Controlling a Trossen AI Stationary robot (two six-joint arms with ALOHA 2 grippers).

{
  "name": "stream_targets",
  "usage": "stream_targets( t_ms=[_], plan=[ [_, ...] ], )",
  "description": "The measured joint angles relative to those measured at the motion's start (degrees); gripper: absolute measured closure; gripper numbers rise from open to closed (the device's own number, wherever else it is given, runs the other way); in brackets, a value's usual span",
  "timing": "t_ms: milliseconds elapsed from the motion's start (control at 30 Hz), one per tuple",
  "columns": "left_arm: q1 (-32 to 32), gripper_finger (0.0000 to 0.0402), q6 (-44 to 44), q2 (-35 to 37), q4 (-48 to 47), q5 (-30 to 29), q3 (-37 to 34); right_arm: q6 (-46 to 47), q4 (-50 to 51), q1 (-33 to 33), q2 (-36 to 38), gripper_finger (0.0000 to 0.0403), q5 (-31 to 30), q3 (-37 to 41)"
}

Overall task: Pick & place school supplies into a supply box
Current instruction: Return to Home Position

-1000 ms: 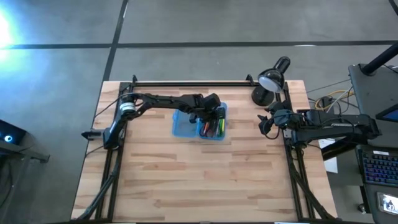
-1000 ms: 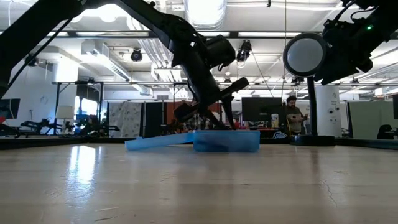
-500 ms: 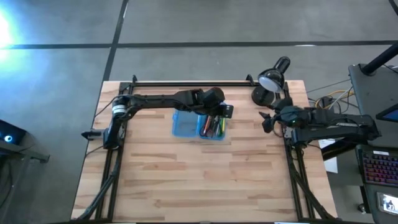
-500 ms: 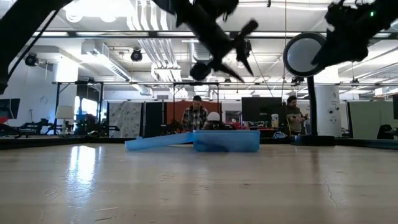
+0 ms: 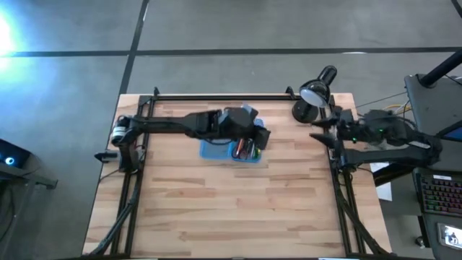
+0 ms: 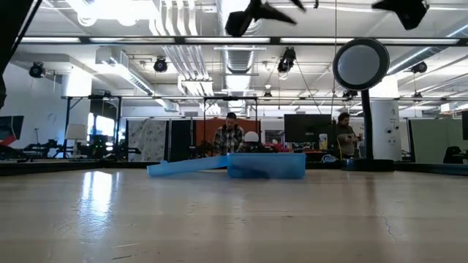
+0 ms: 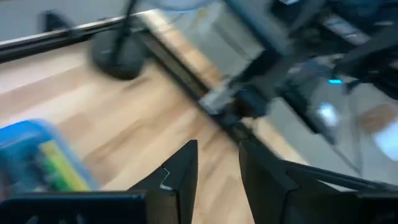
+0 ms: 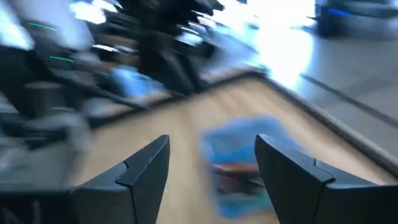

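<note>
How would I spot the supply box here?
On the wooden table, find the black desk lamp in a right-hand corner. Left of it, beneath the left pincer, lies the supply box: the only blue thing, translucent, with coloured pens inside.

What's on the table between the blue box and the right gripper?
Nothing. The high view shows bare table between the supply box and the right gripper; the desk lamp stands farther back.

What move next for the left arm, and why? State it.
Probably lower the left gripper toward the supply box: low view shows it raised above the box, its fingers stand open and empty, and the pens lie inside.
</note>
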State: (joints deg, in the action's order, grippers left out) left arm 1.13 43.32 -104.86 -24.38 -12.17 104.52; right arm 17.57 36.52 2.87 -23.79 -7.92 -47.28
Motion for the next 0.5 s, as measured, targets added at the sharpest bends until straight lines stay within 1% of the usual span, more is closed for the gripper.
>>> stream_targets(
  t_ms=[67, 133, 367, 433, 500],
  plan=[
    [-1.52, 0.03, -1.12, 0.0, 4.4, -0.01, -1.28, -0.04, -4.95, 0.01, 2.8, 0.0177, 7.08, 2.35],
    [-2.94, 0.03, -1.84, 0.02, 10.7, 0.33, -3.96, 0.58, -9.28, 0.0, 5.99, 0.0177, 11.13, 4.98],
    [-6.4, 0.03, -2.18, 0.02, 39.96, 2.39, -19.2, 4.92, -9.85, 0.02, 19.45, 0.0177, 12.35, 14.35],
    [-6.84, 0.03, -1.35, 0.04, 45.07, 2.56, -23.61, 5.01, -9.89, 0.0, 23.51, 0.0177, 13.31, 16.75],
    [-7.02, 0.03, -0.88, 0.12, 49.28, 2.55, -27.37, 4.83, -10.16, 0.0, 23.8, 0.0177, 16.01, 18.02]
  ],
)
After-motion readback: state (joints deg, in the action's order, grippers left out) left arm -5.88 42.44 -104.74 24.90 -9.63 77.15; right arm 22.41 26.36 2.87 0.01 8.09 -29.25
